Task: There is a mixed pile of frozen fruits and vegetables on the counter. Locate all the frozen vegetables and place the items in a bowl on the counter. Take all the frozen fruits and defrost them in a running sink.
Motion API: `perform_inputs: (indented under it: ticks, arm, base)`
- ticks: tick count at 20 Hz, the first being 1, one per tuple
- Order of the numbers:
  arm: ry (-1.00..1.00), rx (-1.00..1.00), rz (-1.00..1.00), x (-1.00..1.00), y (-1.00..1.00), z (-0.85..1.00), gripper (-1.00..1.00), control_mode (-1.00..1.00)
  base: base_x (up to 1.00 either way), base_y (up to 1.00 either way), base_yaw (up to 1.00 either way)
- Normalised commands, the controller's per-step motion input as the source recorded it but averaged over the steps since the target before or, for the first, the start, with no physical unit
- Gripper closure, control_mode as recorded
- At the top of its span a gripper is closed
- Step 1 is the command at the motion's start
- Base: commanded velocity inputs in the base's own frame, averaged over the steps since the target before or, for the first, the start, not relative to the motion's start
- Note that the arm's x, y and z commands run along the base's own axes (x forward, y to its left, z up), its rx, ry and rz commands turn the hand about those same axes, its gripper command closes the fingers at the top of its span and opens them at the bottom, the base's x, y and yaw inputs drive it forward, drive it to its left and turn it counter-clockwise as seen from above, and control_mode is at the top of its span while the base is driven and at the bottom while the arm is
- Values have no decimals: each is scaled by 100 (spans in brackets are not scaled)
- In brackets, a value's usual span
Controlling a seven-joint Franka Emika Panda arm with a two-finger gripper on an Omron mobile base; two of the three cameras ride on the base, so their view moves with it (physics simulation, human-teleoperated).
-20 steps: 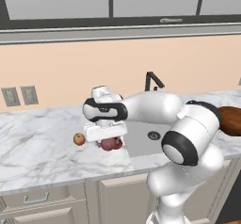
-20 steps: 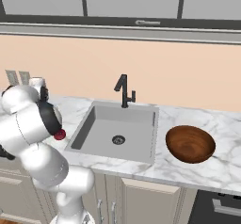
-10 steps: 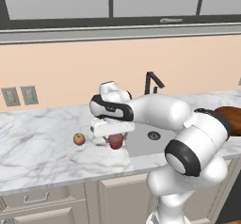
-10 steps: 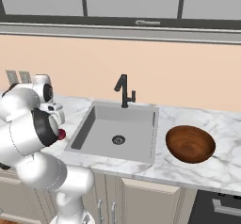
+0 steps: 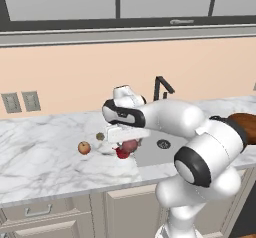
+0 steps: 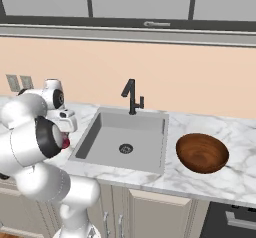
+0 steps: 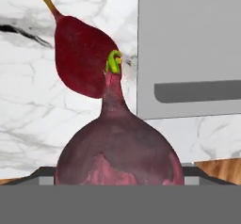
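The pinkish-purple frozen vegetable (image 7: 120,159) looms close at the bottom of the hand view, its green-tipped neck pointing up. My gripper (image 5: 129,140) is shut on it, just above the counter (image 5: 45,157) at the sink's left edge. The dark red stemmed fruit (image 7: 82,56) lies on the marble right behind it, also seen as the dark red fruit (image 5: 122,153). Farther left lie the orange-yellow fruit (image 5: 84,147) and the small olive-brown fruit (image 5: 100,136). The sink (image 6: 125,137) has a black faucet (image 6: 131,96). The wooden bowl (image 6: 202,153) stands to the right of the basin.
Two wall sockets (image 5: 21,102) sit on the beige backsplash at the left. Beige cabinet fronts (image 5: 55,212) run below the counter. My own arm (image 6: 35,132) hides most of the pile in the right base view.
My hand has shifted right toward the sink's edge, carrying the pinkish-purple ball slightly up off the pile. The three fruits stay where they lay.
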Motion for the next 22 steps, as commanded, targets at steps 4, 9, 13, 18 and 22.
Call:
perform_inputs:
  ticks: [4,9,13,18,22]
  arm:
    - [0,6,0,8,-43,2,100,-100]
    - [-6,8,0,0,-42,17,100,-100]
    - [-12,12,0,-8,-37,17,100,-100]
    - [-10,2,0,-7,-41,21,100,-100]
    - [-9,0,0,-5,-41,24,100,-100]
  base:
    - [0,0,0]
    - [0,0,0]
    - [0,0,0]
    - [0,0,0]
    - [0,0,0]
